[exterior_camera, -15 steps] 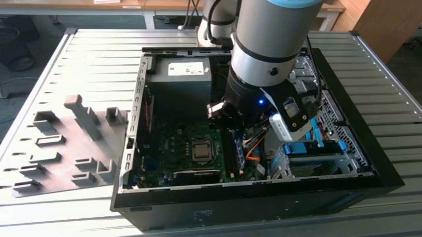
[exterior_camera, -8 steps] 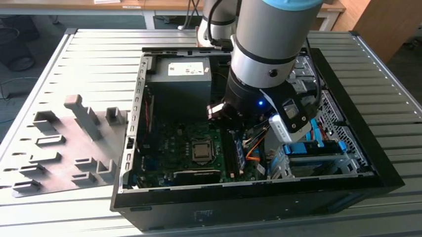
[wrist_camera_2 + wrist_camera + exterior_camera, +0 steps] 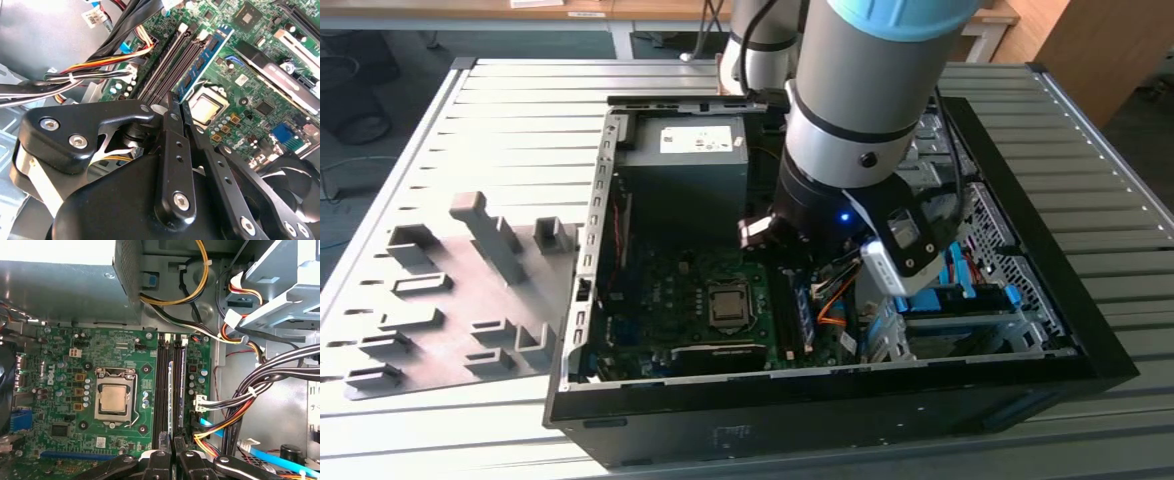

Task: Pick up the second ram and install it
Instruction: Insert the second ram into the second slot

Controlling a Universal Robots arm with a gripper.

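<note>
The gripper (image 3: 179, 104) seems clenched on one end of the second ram (image 3: 206, 56). It stands on edge just beside the CPU (image 3: 207, 107), long axis along the slot rails (image 3: 167, 57).

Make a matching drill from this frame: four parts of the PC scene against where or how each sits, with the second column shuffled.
Things
1. CPU
2. memory stick
3. grey holder blocks
4. power supply

Places or states
A. on the table, outside the case, at the exterior view's left
B. blue-green, standing on edge on the motherboard
C. grey box with a white label, inside the case
D. silver, square, lying flat

Pairs: 1-D, 2-B, 3-A, 4-C
</note>
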